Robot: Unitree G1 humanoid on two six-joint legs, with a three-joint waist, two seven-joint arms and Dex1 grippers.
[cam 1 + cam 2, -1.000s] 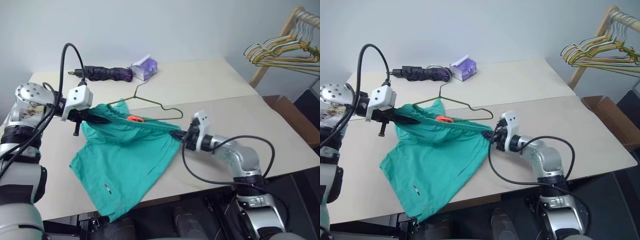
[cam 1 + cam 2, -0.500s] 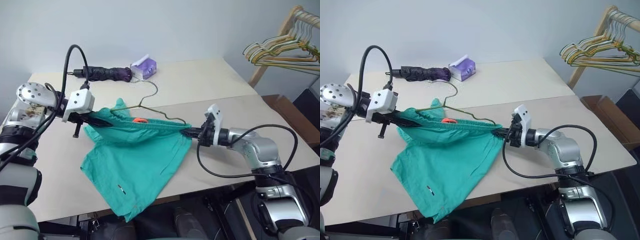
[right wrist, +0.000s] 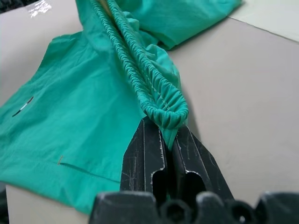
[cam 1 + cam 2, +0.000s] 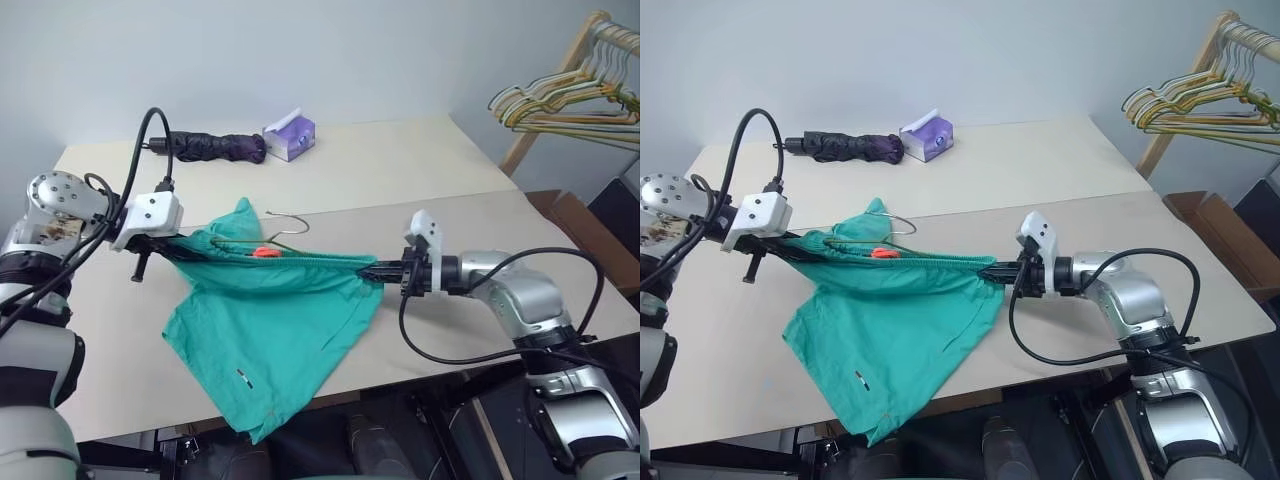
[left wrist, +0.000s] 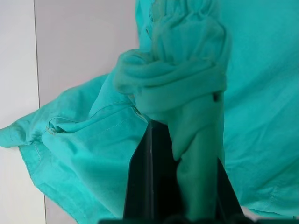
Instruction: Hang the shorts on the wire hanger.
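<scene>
The shorts hung stretched between the two arms above the table, the gathered waistband pulled into a nearly straight line while the legs drooped down and the lower hem reached past the near edge. The wire hanger was now almost swallowed by the fabric: only its curved hook stood out behind the waistband, next to a small orange piece, whereas one second earlier its shoulders and right corner still stood out of the waistband too. This suggested that the hanger's body had gone inside the waistband, so the main step looked close to done, though how it sat inside was hidden. The left pincer was pressed together on one end of the waistband, with cloth bunched over its fingers in the left wrist view. The right pincer pinched the other end, the elastic fold caught between its black fingers, and it had drawn outward compared with before, tightening the band. Farther back lay a folded dark umbrella and a purple tissue pack, and a wooden rack with bunched hangers stood to the right.
</scene>
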